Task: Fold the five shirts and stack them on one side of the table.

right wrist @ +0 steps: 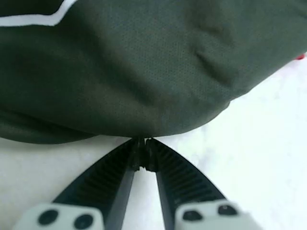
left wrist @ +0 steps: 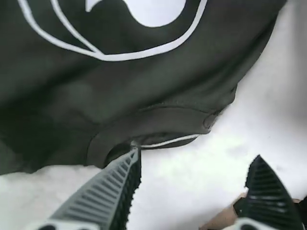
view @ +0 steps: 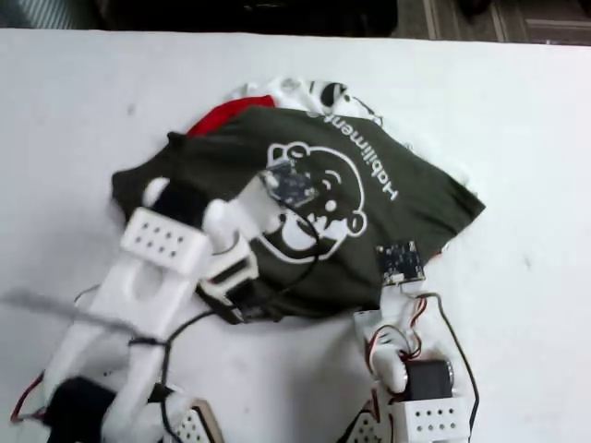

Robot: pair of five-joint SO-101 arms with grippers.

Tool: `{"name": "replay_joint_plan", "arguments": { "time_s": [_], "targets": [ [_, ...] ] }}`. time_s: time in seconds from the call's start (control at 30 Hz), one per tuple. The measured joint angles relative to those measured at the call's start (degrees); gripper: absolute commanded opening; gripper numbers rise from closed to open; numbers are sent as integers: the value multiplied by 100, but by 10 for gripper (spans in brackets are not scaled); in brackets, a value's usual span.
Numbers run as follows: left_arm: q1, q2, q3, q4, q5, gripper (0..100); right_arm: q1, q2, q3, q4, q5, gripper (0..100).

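Currently I am viewing the dark green shirt [view: 231, 166], which is lying print-up, spread over a pile at the middle of the white table [view: 517, 138]. A red shirt [view: 226, 115] and a white patterned shirt [view: 319, 92] are showing from under its far edge. The left gripper [left wrist: 196, 160] is sitting at the near hem, jaws spread, one fingertip [left wrist: 130, 165] touching the cloth edge. The right gripper [right wrist: 142, 148] is meeting the near hem, jaws pressed together; I cannot tell whether cloth is caught.
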Motion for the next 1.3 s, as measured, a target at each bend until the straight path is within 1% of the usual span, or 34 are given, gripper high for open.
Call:
{"name": "replay_joint_plan", "arguments": {
  "time_s": [0.37,0.43,0.5,0.6,0.67,0.7,0.77,0.9,1.0,1.1,1.2,1.3],
  "targets": [
    [0,2532,0,-1864,0,346,0,0,0,0,0,19],
    [0,2813,-9,-2110,0,302,0,0,0,0,0,19],
    [18,2945,-35,-2198,0,209,0,0,0,0,0,19],
    [26,3121,-220,-2110,0,12,0,0,0,0,0,19],
    [62,3165,-290,-2031,-158,41,0,0,0,0,0,19],
    [62,3165,-308,-1969,-273,21,0,0,0,0,0,19],
    [62,3156,-378,-1741,-440,24,0,0,0,0,0,19],
    [44,2866,-624,-1081,-466,21,0,0,0,0,0,19],
    [35,2127,-932,-580,-466,21,0,0,0,0,0,19],
    [-97,1143,-1415,-457,-466,22,0,0,0,0,0,19],
    [-387,352,-2013,-440,-466,22,0,0,0,0,0,19],
    [-870,18,-2708,-404,-466,22,0,0,0,0,0,19]
  ]
}}
